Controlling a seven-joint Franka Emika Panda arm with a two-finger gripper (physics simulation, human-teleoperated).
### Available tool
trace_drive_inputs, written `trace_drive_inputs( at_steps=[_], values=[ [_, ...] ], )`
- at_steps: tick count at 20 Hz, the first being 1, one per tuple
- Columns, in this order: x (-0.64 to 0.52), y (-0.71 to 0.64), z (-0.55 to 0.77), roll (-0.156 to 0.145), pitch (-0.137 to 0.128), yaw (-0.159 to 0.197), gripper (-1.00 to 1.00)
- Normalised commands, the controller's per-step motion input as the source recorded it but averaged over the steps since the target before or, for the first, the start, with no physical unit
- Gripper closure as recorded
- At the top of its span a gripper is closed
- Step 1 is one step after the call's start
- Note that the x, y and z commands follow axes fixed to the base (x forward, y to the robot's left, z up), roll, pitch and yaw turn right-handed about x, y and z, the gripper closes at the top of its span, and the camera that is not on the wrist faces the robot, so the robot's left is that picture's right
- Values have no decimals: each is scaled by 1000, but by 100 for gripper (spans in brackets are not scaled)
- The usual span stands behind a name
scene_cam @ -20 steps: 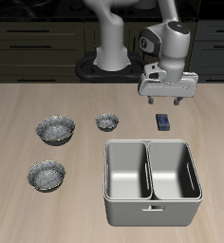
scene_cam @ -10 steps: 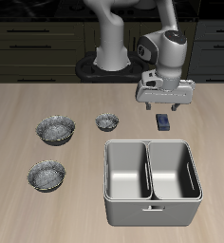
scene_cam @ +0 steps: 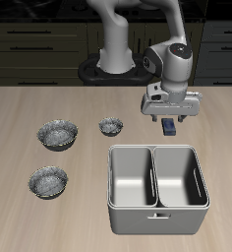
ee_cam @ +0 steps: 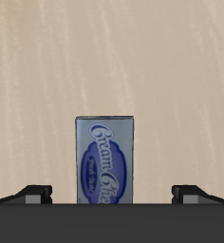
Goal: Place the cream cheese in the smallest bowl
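Note:
The cream cheese [scene_cam: 170,126] is a small dark blue box lying flat on the table, just behind the grey tub. In the wrist view the cream cheese [ee_cam: 106,158] lies between my two fingertips, with its lighter label facing up. My gripper [scene_cam: 169,118] is open, directly above the box and close to it, one finger on each side. The smallest bowl [scene_cam: 111,126] is a grey speckled bowl on the table, beside the box at the same depth, about half a tub's width away.
A large grey two-compartment tub [scene_cam: 157,187] stands nearer the table's front edge, right in front of the box. Two wider grey speckled bowls [scene_cam: 58,135] [scene_cam: 48,181] stand to the left of the smallest bowl in the exterior view.
My gripper has come down steadily toward the cream cheese and now straddles it. The box and the bowls have not moved.

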Motion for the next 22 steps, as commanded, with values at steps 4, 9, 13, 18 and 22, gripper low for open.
trace_drive_inputs(
  at_steps=[4, 9, 13, 18, 22],
  values=[
    [88, -44, -396, 27, 64, 21, -100],
    [-20, 2, -122, 1, 28, -13, 100],
    [-38, 20, 64, 15, -2, -10, 100],
    [-28, -90, 220, 10, -20, -19, 100],
    [-19, -86, 249, 2, -31, -6, 100]
  ],
)
